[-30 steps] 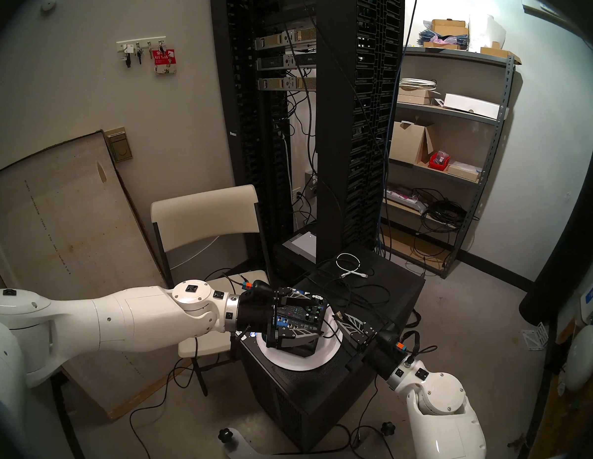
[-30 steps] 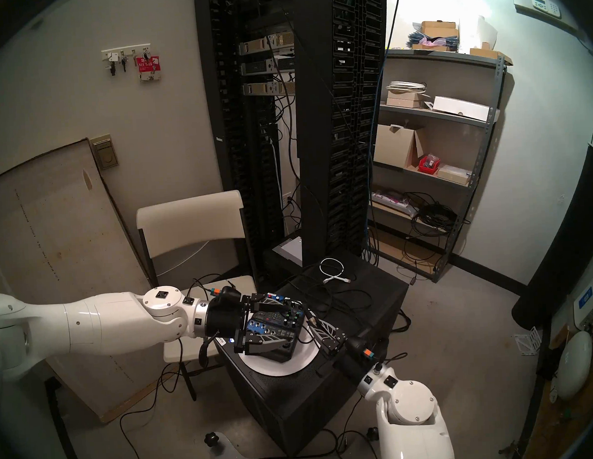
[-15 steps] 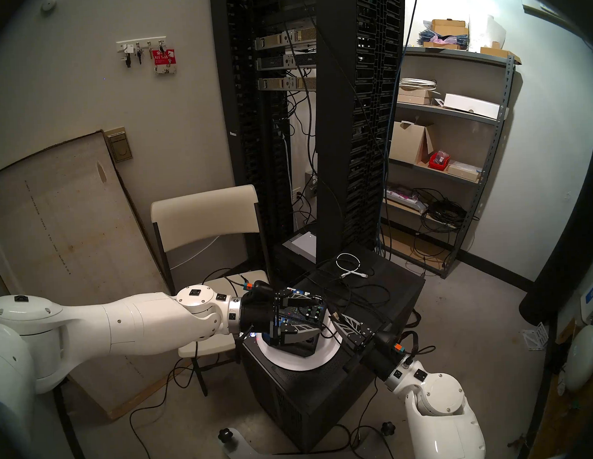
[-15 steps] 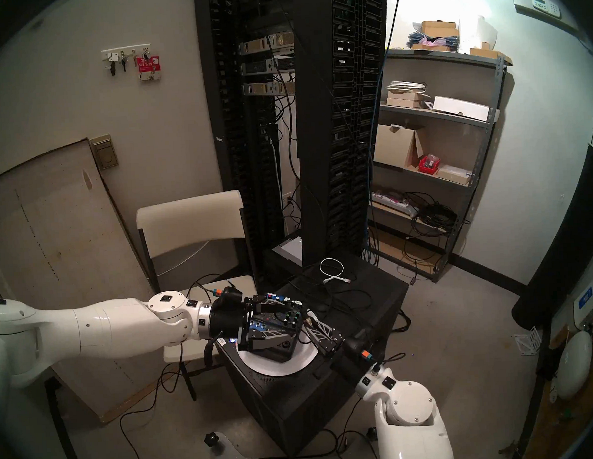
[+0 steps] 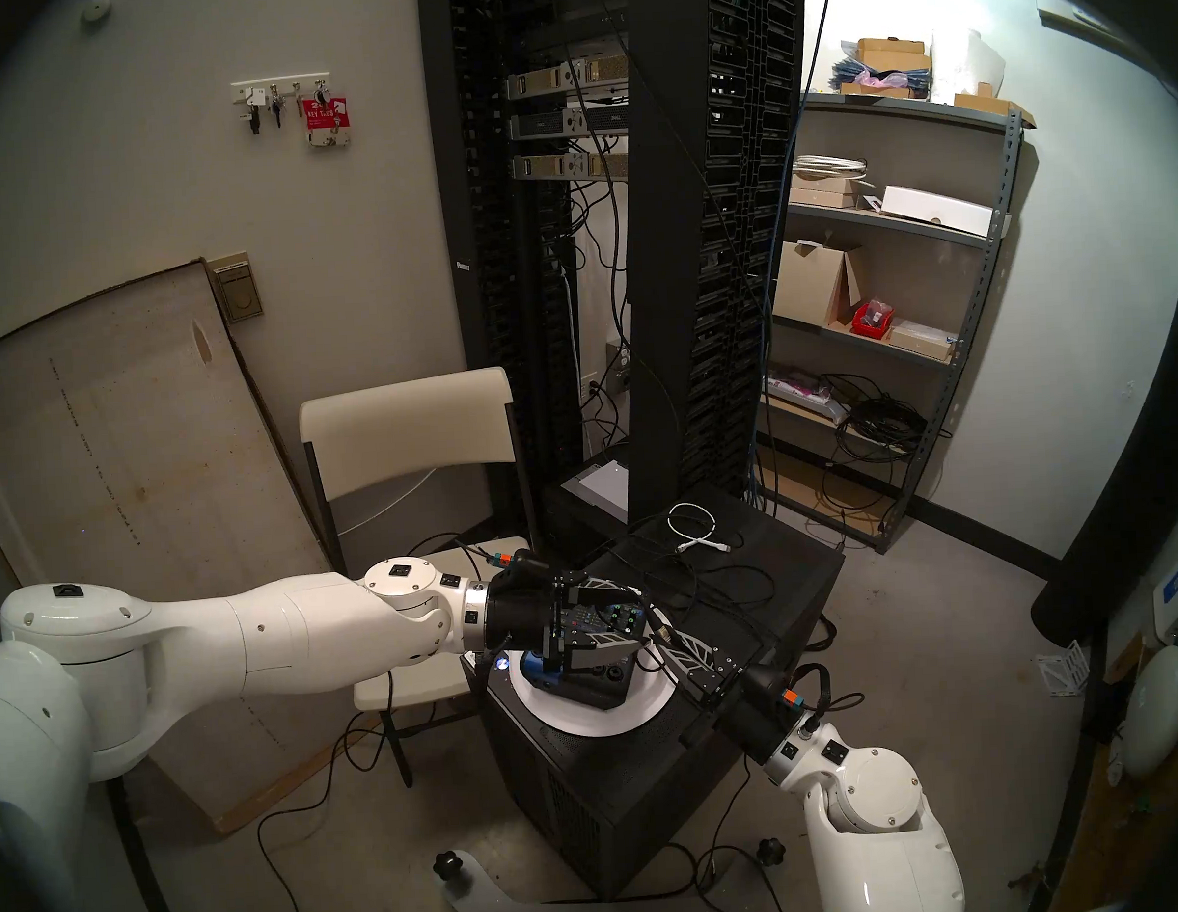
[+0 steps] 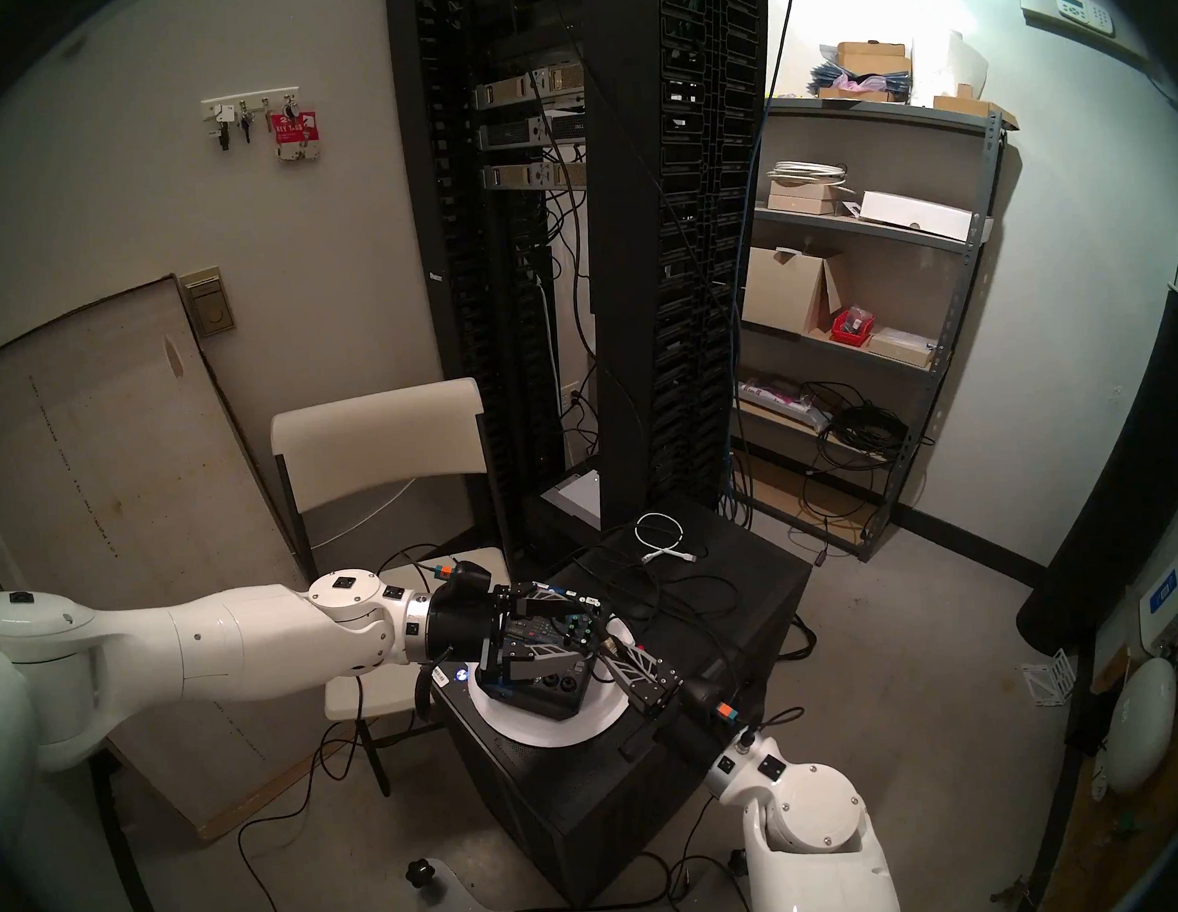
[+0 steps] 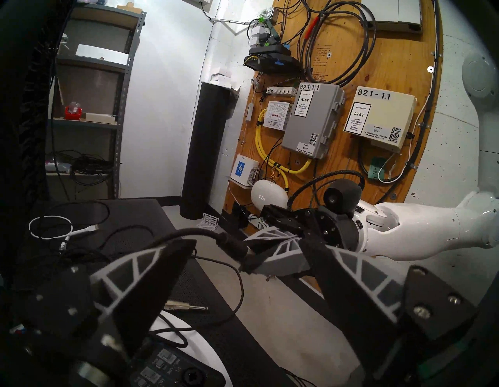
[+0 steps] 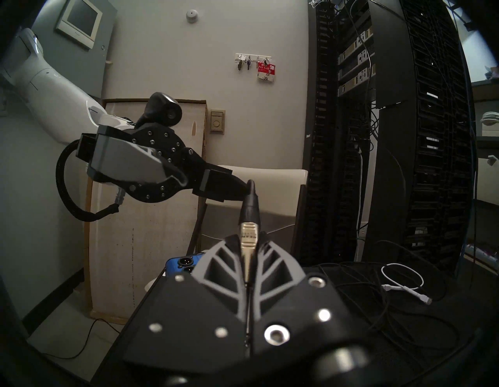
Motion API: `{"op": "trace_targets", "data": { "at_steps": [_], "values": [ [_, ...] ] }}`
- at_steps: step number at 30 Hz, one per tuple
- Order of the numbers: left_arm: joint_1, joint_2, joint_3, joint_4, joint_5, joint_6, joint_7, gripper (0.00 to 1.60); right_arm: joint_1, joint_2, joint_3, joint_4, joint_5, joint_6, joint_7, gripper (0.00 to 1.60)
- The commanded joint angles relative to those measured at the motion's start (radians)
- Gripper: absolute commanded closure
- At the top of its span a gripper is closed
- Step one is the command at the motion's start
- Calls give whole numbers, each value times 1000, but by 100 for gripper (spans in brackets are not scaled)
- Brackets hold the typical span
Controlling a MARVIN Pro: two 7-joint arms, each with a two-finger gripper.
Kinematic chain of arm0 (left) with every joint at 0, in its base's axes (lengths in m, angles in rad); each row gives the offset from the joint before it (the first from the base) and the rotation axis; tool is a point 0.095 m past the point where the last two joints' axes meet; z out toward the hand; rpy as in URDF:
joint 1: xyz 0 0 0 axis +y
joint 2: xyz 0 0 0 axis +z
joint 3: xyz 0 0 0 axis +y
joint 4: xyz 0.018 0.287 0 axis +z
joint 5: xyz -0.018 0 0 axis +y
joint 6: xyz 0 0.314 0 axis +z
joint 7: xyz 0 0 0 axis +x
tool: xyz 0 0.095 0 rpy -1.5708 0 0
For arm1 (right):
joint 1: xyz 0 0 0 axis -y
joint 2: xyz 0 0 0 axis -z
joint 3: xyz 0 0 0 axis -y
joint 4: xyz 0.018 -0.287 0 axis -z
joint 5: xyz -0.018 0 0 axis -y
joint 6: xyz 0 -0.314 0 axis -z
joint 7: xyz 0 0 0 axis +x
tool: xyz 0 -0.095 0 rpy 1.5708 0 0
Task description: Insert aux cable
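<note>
Cramped server room: 1 tall black rack [image 5: 656, 237] stands behind a low black cabinet [image 5: 783, 571], with a grey shelf unit [image 5: 901, 224] to the right and a folding chair [image 5: 408, 427] just beside the cabinet's left edge.

A white disc [image 5: 647, 704] lies at the cabinet's near left corner, and a small mixer [image 5: 615, 621] with knobs sits on it. The left gripper [image 5: 632, 616] reaches in level from the chair side. Its 2 fingers are spread wide, both in the air above the mixer, open toward the plug in the right gripper.

The right gripper [image 5: 667, 638] comes in from the near right, over the disc's right rim. Its 2 fingers are pressed together on the plug of the aux cable [image 8: 249, 232]. The metal barrel and black sleeve stick out past the fingertips, and the plug's tip is hidden between the fingers. The plug hangs just beside the mixer's right end, close to the left gripper's fingertips, so little room is left between the 2 grippers.

Behind them, loose black cables [image 5: 736, 587] sprawl over the cabinet top, a coiled white cable [image 5: 692, 528] lies near the far edge, and a silver jack plug [image 7: 186, 306] rests on the mesh just off the disc. Bare floor lies open to the cabinet's right.
</note>
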State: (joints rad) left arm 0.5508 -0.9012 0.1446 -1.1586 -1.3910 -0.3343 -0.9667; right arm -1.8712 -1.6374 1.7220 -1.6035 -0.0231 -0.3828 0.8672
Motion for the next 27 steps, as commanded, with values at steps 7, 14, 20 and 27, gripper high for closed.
{"op": "trace_targets", "data": {
  "at_steps": [7, 14, 20, 27],
  "values": [
    [4, -51, -16, 27, -25, -2, -43, 38, 6, -3, -7, -23, 20, -2, -6, 160],
    [9, -63, -18, 42, -34, -6, -49, 35, 4, -2, -9, -22, 29, -2, 4, 160],
    [11, -70, -19, 53, -40, -9, -50, 58, 1, -5, -7, -24, 31, 0, 9, 160],
    [18, -82, -23, 76, -57, -14, -74, 102, -1, -5, -8, -25, 36, -1, 10, 160]
  ]
}}
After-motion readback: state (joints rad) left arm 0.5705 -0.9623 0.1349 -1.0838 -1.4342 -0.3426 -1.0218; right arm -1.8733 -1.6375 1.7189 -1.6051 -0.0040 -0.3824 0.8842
